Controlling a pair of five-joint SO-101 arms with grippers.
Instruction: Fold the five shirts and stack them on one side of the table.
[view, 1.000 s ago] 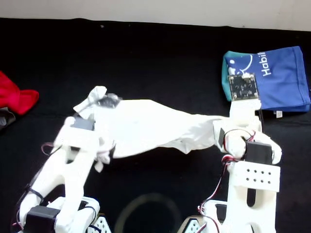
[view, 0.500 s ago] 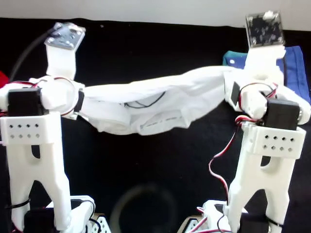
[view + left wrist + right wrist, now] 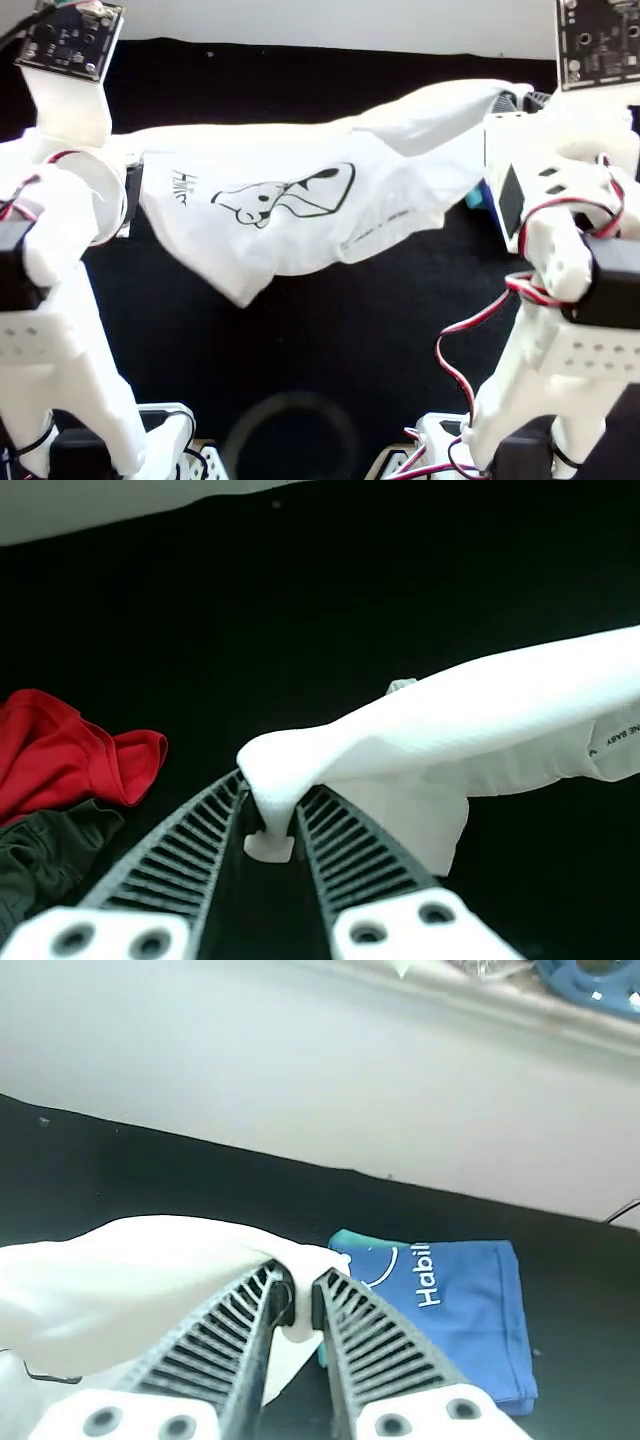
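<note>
Pinching opposite ends of white shirt (image 3: 300,200): left gripper (image 3: 272,815), right gripper (image 3: 298,1288), both clamped on fabric. Stretched in air between arms above black table (image 3: 320,370), print facing up. Folded blue shirt (image 3: 455,1305) on table beyond right gripper; crumpled red shirt (image 3: 70,760) near left.

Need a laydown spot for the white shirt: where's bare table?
Bare: the black table centre, under the held white printed shirt, between the crumpled red shirt and the folded blue shirt. Crowded: left side, red shirt beside a dark garment; right side, blue shirt.
</note>
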